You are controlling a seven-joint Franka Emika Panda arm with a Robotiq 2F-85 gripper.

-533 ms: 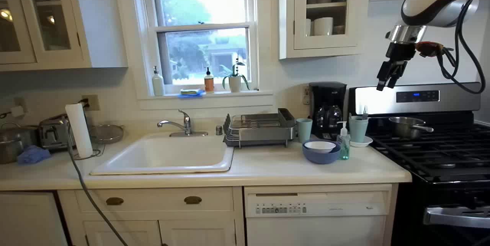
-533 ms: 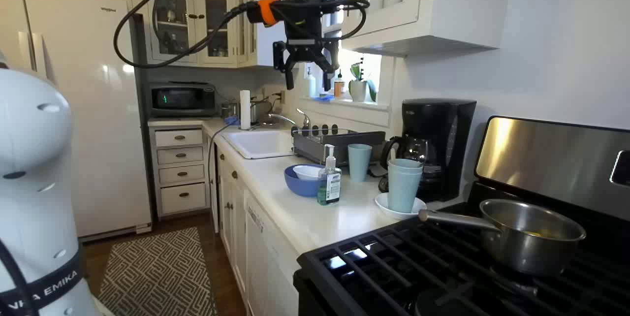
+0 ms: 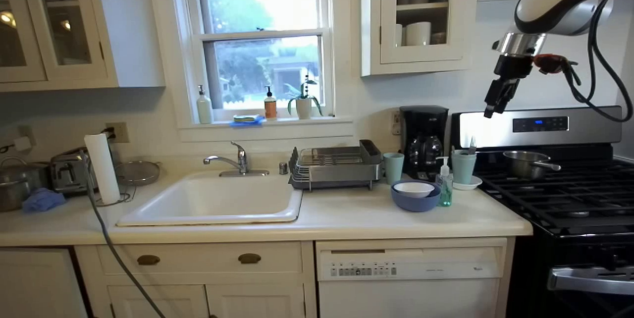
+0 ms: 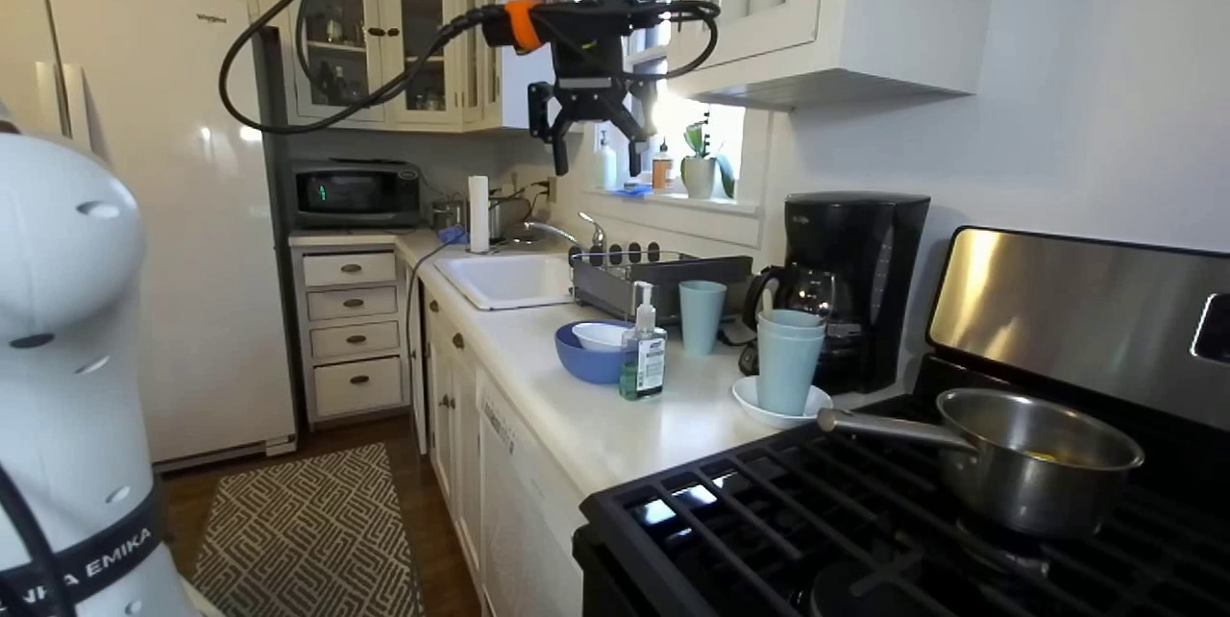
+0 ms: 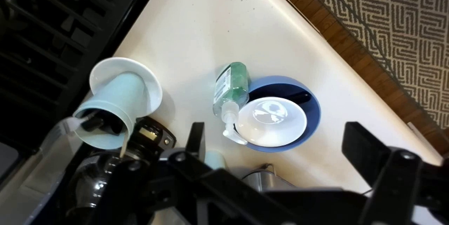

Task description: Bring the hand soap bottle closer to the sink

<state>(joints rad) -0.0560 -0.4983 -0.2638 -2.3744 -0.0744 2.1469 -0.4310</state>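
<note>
A long white countertop (image 3: pixel 356 221) meets the stove (image 3: pixel 577 201) at one end, and high above that end hangs the arm (image 3: pixel 537 6), its jaws spread wide with nothing between them. The approach seems the step in hand; the next move probably calls for a careful, aligned descent. Well along lies the sink (image 3: pixel 208 219), the dish rack (image 3: pixel 342 175) just beside it. A blue bowl (image 3: pixel 415 204), holding a white bowl (image 5: pixel 270 127), would block a straight slide sinkward. Smallest, the hand soap bottle (image 4: pixel 642 362) stands upright on the blue bowl's stove side, touching or merely close, I can't tell.
</note>
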